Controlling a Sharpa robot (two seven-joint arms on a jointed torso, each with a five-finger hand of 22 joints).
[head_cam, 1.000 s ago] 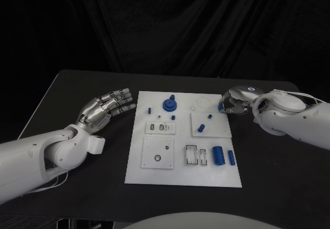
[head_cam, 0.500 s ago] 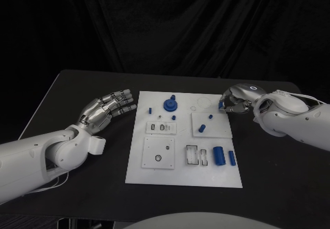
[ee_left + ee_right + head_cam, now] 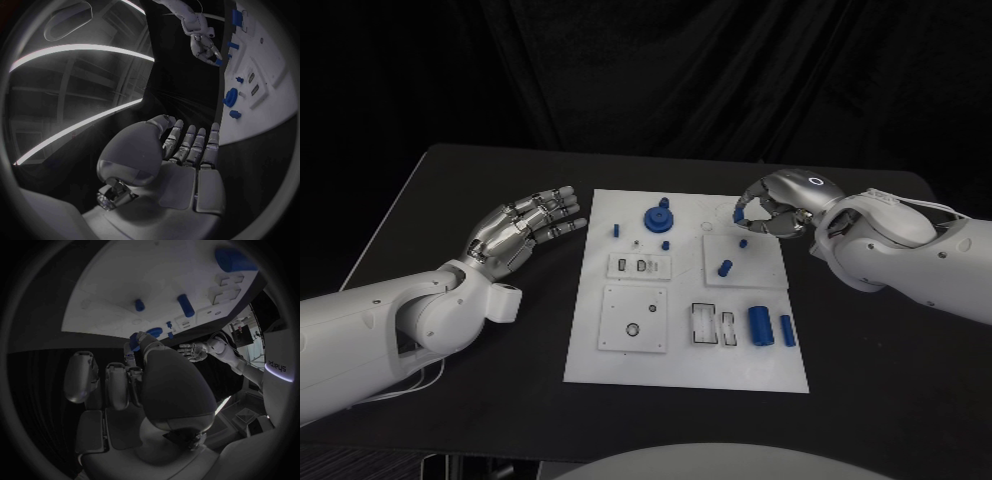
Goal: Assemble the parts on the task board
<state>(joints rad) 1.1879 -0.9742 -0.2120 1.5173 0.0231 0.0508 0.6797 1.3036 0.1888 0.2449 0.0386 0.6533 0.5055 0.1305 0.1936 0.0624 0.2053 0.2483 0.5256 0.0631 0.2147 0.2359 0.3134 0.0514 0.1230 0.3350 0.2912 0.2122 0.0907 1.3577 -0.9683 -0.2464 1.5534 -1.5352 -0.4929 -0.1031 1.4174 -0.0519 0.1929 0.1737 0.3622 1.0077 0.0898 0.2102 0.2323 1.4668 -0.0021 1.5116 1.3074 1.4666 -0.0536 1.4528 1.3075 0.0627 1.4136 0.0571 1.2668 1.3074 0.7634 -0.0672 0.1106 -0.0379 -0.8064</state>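
1. The right hand [image 3: 773, 212] hangs over the task board [image 3: 678, 375] at about one o'clock, its fingers [image 3: 139, 344] pinching a small blue part [image 3: 746, 216] — held well above the board, still being carried across.
2. The left hand [image 3: 519, 228] hovers at nine o'clock beside the board above the surface [image 3: 473, 400], fingers released and holding nothing — kept out of the way, I judge.

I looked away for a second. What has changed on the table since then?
The right hand, pinching a small blue part, moved from the task board's far right edge inward over the board. The left hand stayed open beside the board, and the parts on it stayed put.
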